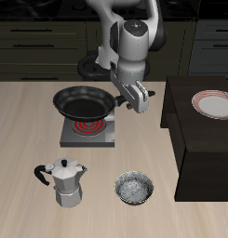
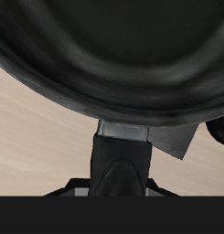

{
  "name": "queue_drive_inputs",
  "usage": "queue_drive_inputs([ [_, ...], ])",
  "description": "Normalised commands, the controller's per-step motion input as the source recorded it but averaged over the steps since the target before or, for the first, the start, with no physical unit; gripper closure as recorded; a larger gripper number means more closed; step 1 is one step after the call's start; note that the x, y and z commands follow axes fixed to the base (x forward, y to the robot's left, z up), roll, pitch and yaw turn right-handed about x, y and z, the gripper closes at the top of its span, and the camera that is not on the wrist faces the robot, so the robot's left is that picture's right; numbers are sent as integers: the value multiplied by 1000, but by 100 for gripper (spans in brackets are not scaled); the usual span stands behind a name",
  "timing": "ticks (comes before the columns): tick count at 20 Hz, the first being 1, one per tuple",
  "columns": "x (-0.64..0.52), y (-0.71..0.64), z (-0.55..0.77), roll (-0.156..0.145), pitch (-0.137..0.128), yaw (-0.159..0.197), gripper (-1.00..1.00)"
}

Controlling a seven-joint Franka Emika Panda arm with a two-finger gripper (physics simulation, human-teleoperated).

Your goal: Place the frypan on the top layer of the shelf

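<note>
The frypan [image 1: 85, 100], round, black and shallow, hangs just above the burner plate [image 1: 87, 130]. Its handle runs out to my gripper [image 1: 126, 99], which is shut on that handle. In the wrist view the frypan [image 2: 113, 55] fills most of the picture and its black handle [image 2: 121, 169] reaches toward the camera; my fingertips are not distinct there. The shelf [image 1: 204, 149] is the big dark brown unit beside the pan, with its flat top about level with the gripper.
A white plate with a red rim [image 1: 215, 103] lies on the shelf's top toward the back. Nearer the table's front edge stand a moka pot [image 1: 66, 181] and a small speckled metal bowl [image 1: 134, 189]. Dark drawer cabinets line the back.
</note>
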Motion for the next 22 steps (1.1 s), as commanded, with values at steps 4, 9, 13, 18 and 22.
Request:
queue_drive_inputs([
  [4, 11, -71, 160, 28, 9, 146, 100],
  [9, 62, -98, 177, 20, 36, 203, 100],
  [13, 11, -208, 270, -31, -36, 164, 100],
  [18, 80, -169, 214, -39, -9, 236, 100],
  [22, 83, 27, 105, 16, -2, 240, 100],
])
